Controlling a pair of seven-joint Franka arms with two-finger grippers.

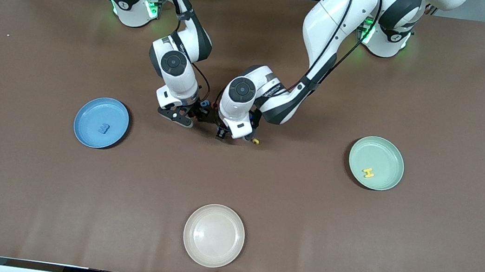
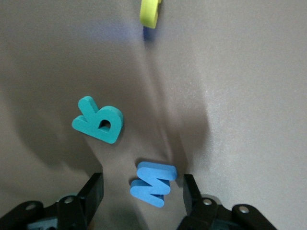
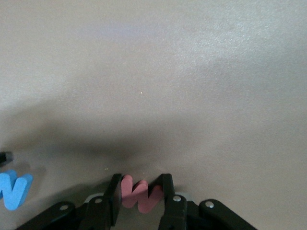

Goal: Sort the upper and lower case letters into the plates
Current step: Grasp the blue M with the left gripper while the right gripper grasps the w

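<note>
Claws are both down at the middle of the table (image 1: pixel 263 195), close together. Right claw (image 3: pixel 140 194) is clamped on a pink/red letter (image 3: pixel 139 195), looks like a w, pinched between its two fingers (image 3: pixel 114 196) right at the table surface. A blue w-shaped letter (image 3: pixel 13 188) lies just beside it, not touched.

Left claw (image 2: pixel 144 189) is spread wide with a blue M (image 2: pixel 153 183) lying flat between its fingers (image 2: pixel 93 190), neither finger touching it as far as I can see. Near that there's a teal letter (image 2: pixel 99 120), kind of a b or R shape, flat on the table, and a yellow letter (image 2: pixel 149 12) a bit further off, cut by the edge of the left wrist view.

Blue plate (image 1: pixel 84 127) sits toward the right arm's end with a blue letter (image 1: pixel 104 128) in it. Mint green plate (image 1: pixel 391 160) is toward the left arm's end holding a yellow H (image 1: pixel 368 172). Beige plate (image 1: pixel 214 235) sits nearest the front camera.
</note>
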